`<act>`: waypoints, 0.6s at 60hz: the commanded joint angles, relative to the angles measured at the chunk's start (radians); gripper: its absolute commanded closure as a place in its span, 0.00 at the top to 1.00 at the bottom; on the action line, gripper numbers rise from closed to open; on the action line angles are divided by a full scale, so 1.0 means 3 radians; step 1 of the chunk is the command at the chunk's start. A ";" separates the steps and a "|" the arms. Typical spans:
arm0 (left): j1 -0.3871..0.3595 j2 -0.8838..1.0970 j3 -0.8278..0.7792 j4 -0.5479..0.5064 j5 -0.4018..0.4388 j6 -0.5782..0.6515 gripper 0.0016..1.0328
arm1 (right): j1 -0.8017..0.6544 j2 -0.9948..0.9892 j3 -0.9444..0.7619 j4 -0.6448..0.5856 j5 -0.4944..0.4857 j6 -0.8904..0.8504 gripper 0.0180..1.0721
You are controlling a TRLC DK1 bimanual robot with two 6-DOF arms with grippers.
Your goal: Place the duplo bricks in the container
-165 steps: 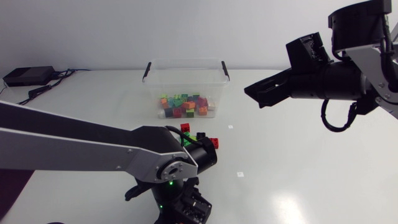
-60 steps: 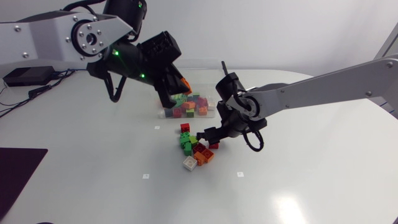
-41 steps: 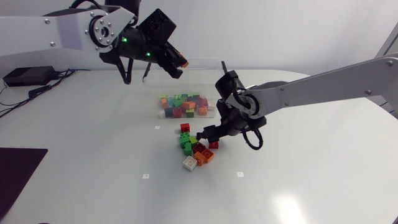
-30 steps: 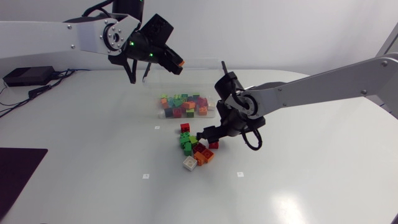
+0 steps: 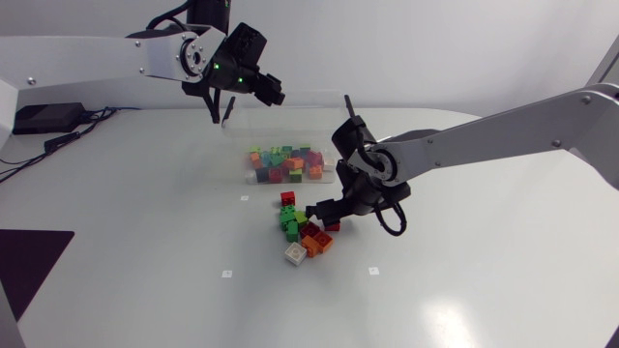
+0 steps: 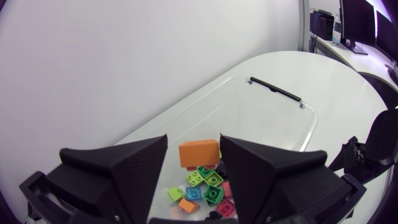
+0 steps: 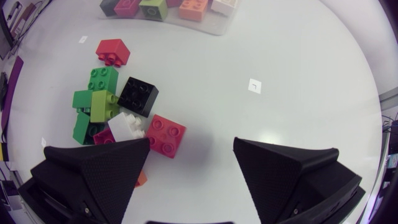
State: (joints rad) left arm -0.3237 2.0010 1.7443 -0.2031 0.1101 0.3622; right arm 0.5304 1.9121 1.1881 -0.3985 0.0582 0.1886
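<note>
The left gripper [image 6: 194, 138] hangs over the far-left part of the clear container [image 5: 308, 118], positioned so that a drop lands inside. Its fingers stand released. The orange brick [image 6: 199, 154] between them shows a gap on at least one side, so it is judged let go rather than gripped. The sorted bricks [image 5: 288, 162] lie along the container's near wall. Just near of the container, a loose pile [image 5: 302, 232] of red, green, black, white and orange pieces rests on the table [image 5: 464, 290]; this is the work remaining. The right gripper [image 7: 191, 142] sits low at the pile's right edge, fingers spread wide and grasping nothing. A red brick [image 7: 165, 135] lies just ahead of one finger, off the centre of the gap, and is probably the next pick. A white brick [image 7: 127, 127] touches it and a black brick [image 7: 140, 94] crowds it, so closing may nudge them. A dark mat [image 5: 29, 261] at near left and a black box [image 5: 39, 116] at far left lie well apart from the work.
</note>
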 commanded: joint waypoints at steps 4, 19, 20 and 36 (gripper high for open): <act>-0.0005 -0.0115 0.0020 -0.0054 -0.0024 -0.0093 0.96 | 0.0057 0.0130 0.0156 -0.0104 0.0077 0.0143 0.92; 0.0092 -0.0693 -0.0456 -0.0013 -0.0019 -0.0088 0.96 | 0.0144 0.0248 0.0335 -0.0221 0.0149 0.0184 0.92; 0.0102 -0.0728 -0.0481 -0.0013 -0.0019 -0.0082 0.96 | 0.0154 0.0263 0.0355 -0.0231 0.0164 0.0184 0.92; 0.0189 -0.1178 -0.0916 0.0012 -0.0019 -0.0072 0.96 | 0.0211 0.0534 0.0570 -0.0451 0.0323 0.0286 0.92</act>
State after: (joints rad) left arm -0.2699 1.6936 1.5322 -0.2035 0.1032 0.3614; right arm 0.5869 2.0228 1.3392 -0.5026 0.1394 0.2371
